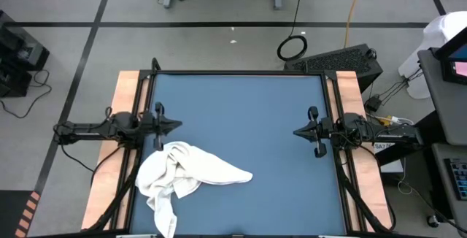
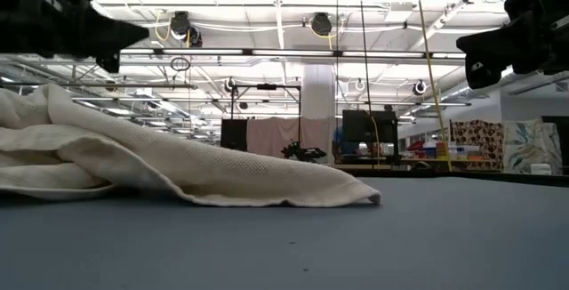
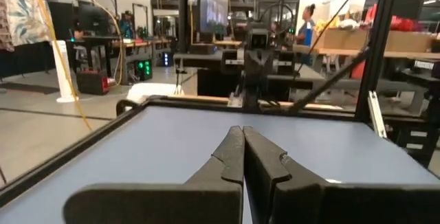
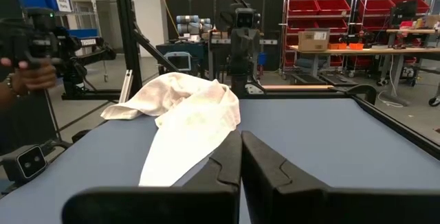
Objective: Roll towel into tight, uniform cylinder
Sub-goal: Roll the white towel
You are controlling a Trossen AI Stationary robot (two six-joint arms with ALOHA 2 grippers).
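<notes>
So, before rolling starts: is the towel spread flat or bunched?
Bunched: the towel lies crumpled in folds on the blue mat, one end trailing off its edge.

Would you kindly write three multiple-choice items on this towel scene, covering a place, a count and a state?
1. Where does the towel lie on the mat?
A. centre
B. nearer the left arm
C. nearer the right arm

2. How many towels are on the mat?
A. one
B. two
C. three

3. What state is the towel in?
A. rolled tight
B. folded square
C. crumpled

Answers:
1 B, it sits just below the left hand in the high view.
2 A, only one cloth shows.
3 C, it lies bunched with a loose tail; both the left hand and the right hand are shut and apart from it.
</notes>
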